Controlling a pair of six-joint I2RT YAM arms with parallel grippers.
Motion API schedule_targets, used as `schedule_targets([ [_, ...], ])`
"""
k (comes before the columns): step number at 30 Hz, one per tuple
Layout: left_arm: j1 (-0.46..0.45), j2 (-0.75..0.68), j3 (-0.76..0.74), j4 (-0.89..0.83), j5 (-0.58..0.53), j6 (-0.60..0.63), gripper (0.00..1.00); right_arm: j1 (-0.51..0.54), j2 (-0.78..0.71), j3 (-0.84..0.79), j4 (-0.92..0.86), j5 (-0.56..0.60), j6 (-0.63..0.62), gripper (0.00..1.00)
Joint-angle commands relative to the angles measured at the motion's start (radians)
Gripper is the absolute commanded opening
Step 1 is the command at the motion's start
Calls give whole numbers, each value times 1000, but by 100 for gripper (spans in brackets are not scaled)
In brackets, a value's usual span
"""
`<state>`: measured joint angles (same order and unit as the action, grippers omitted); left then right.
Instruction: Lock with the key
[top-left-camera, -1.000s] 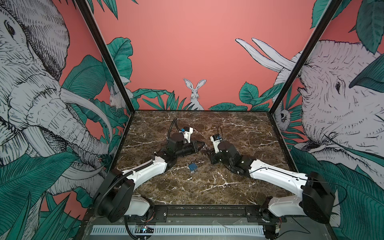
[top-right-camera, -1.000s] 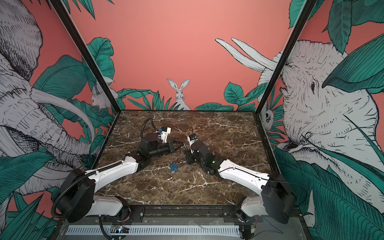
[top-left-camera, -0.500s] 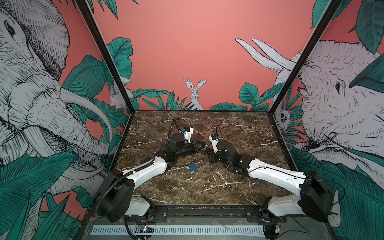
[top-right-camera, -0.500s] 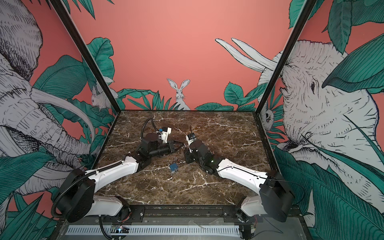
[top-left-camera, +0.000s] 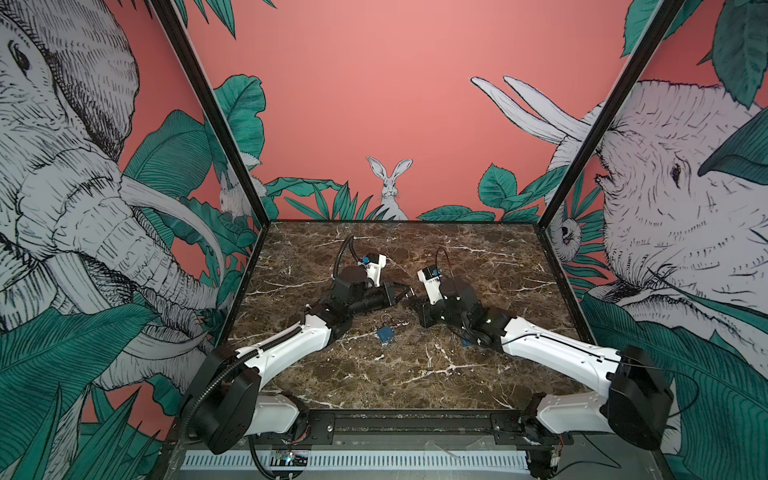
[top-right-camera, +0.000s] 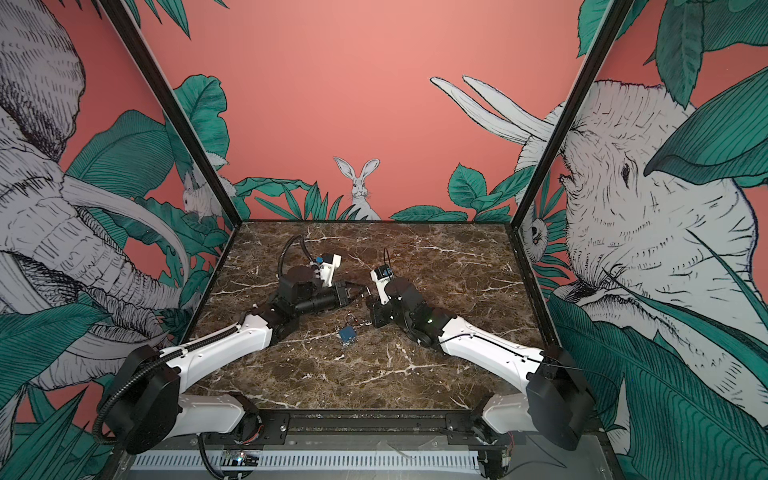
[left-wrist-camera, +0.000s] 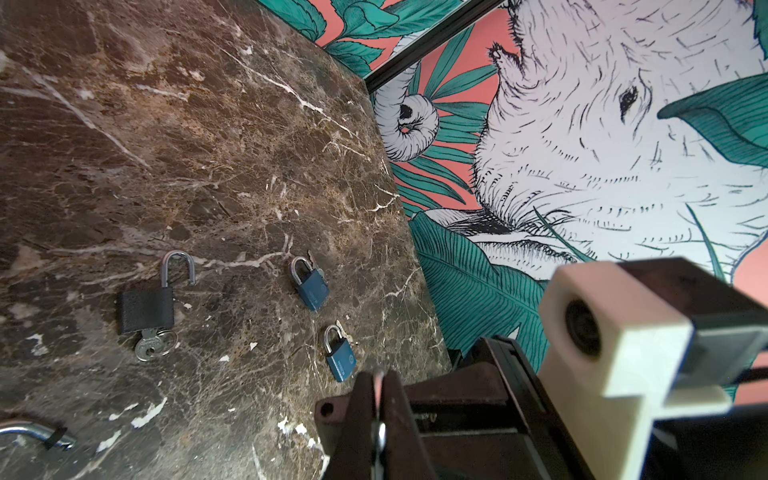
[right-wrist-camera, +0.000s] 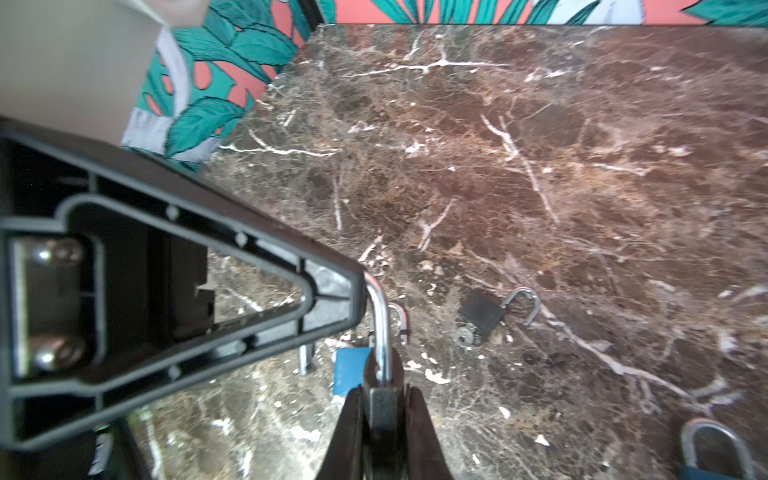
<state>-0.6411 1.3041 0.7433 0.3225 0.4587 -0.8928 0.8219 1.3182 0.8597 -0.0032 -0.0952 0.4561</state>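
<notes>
My right gripper (right-wrist-camera: 384, 392) is shut on the dark grey body of a padlock (right-wrist-camera: 384, 405). Its silver shackle (right-wrist-camera: 380, 307) sticks out past the fingertips. My left gripper (left-wrist-camera: 379, 378) is shut on a thin silvery key (left-wrist-camera: 379, 432), of which only the edge shows between the pads. In both top views the left gripper (top-left-camera: 398, 296) and the right gripper (top-left-camera: 415, 302) meet tip to tip above the middle of the marble table (top-left-camera: 415, 374). In the right wrist view the left gripper's black finger (right-wrist-camera: 328, 299) sits right beside the shackle.
A blue padlock (top-left-camera: 386, 333) lies on the table just in front of the grippers. A black padlock (left-wrist-camera: 147, 309) with an open shackle and a key in it, and two small blue padlocks (left-wrist-camera: 312, 286) (left-wrist-camera: 340, 359), lie further right. Printed walls enclose the table.
The right gripper's jaws have closed onto the padlock body, and that arm has shifted slightly towards the left gripper. The left arm has stayed in place.
</notes>
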Motion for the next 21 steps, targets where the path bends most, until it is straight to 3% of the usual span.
schedule_targets([
  [1,5,-49,30,-94,-12,69,21,-61,-39,27,-57,-154,44,0],
  [6,49,-95,27,-147,2,102,35,-139,-84,35,-131,-372,53,0],
  [11,83,-144,58,-205,75,174,41,-191,-100,45,-213,-558,10,0],
  [16,78,-111,139,-294,284,267,45,-207,-80,76,-280,-688,-30,0],
  [21,25,-81,208,-459,285,386,47,-213,-56,107,-305,-729,-38,0],
])
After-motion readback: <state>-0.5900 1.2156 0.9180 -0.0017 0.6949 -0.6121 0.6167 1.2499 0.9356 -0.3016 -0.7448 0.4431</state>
